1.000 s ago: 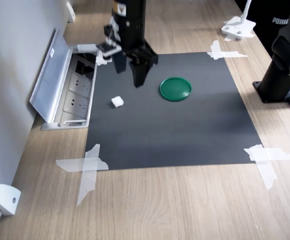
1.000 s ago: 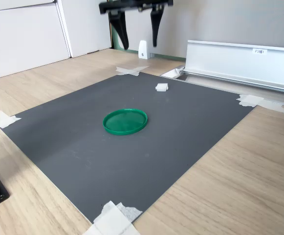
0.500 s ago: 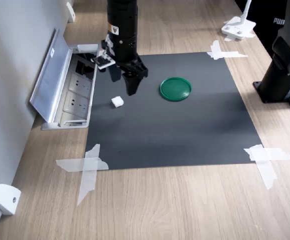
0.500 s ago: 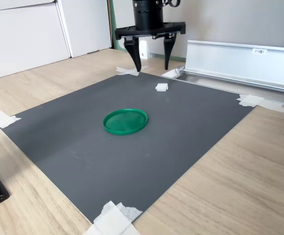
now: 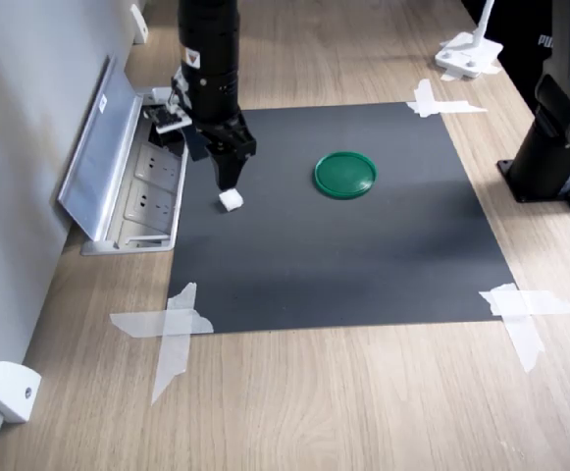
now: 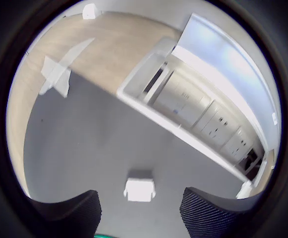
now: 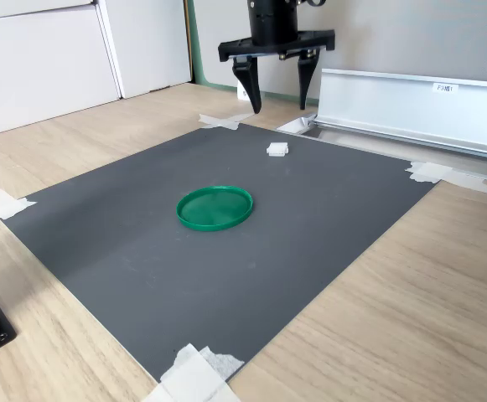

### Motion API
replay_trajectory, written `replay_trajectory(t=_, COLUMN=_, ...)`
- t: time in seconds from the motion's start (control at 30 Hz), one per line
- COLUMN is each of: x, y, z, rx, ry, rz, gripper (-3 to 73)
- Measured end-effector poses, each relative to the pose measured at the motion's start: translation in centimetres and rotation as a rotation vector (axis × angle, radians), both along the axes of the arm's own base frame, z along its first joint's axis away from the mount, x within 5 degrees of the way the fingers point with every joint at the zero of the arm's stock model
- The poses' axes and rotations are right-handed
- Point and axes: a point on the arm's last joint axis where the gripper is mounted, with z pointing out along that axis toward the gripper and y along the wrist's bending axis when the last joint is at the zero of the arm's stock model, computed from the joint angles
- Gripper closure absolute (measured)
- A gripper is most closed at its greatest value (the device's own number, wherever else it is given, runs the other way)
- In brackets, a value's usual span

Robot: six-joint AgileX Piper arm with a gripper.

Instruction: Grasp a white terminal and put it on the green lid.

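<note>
The white terminal (image 5: 231,200) (image 7: 277,149) (image 6: 140,188) is a tiny white block lying on the black mat (image 5: 363,255). My gripper (image 5: 224,172) (image 7: 278,105) (image 6: 141,210) hangs open a short way above it, the fingers spread to either side and nothing between them. In the wrist view the block sits centred between the two dark fingertips (image 6: 69,213). The green lid (image 5: 344,174) (image 7: 215,207), a flat round dark-green disc, lies on the mat to the first exterior view's right of the terminal, apart from it.
An open metal floor box with sockets (image 5: 137,177) (image 7: 411,109) borders the mat close to the gripper. White tape strips (image 5: 172,329) hold the mat's corners. A black stand base (image 5: 559,147) sits at the first exterior view's right edge. A white wedge (image 5: 10,391) rests near the wall.
The arm has moved toward the first exterior view's left and come down, from beside the lid to right above the white terminal. The jaws stayed open.
</note>
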Motion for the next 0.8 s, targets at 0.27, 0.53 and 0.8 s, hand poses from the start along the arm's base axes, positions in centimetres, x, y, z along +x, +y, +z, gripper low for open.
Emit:
replay_trajectory(t=0.27, x=-0.1, y=-0.1, z=-1.9, rx=-0.01, ry=0.041, rz=0.006, gripper=2.5)
replay_trajectory(t=0.53, x=0.0, y=-0.3, z=-2.8, rx=-0.038, ry=0.011, rz=0.026, gripper=2.4)
replay_trajectory(t=0.8, x=0.2, y=-0.3, z=-3.7, rx=-0.038, ry=0.021, rz=0.028, gripper=2.4)
